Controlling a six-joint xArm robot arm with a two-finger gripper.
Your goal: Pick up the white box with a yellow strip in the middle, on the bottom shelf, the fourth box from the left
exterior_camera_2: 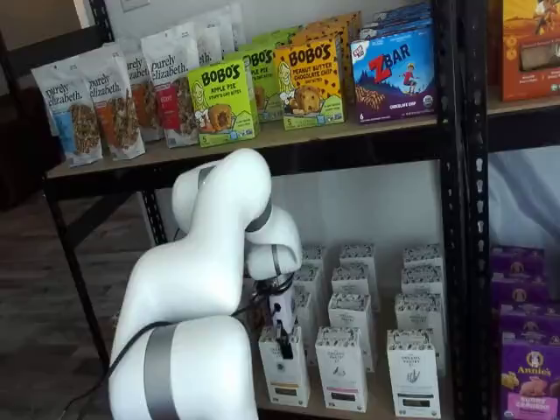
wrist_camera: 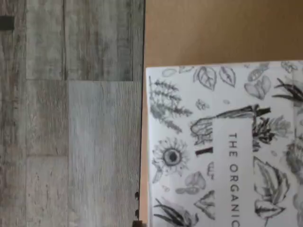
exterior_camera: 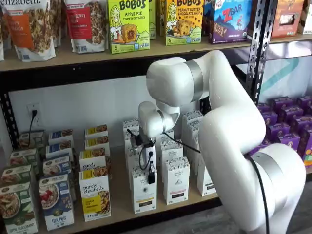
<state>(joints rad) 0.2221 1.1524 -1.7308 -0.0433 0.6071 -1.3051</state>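
Note:
The white box with a yellowish strip stands at the front of its row on the bottom shelf; it also shows as the white box in the other shelf camera. My gripper hangs at the box's top, and one black finger lies against its front face. The gripper shows the same single finger there, so whether the fingers are closed on the box cannot be told. In the wrist view the box's top, printed with plant drawings, sits on the pale board.
Like white cartons stand to the right and behind. Granola boxes stand to the left. Purple boxes fill the far right. The upper shelf holds bags and bar boxes. Wood-look floor lies beyond the shelf edge.

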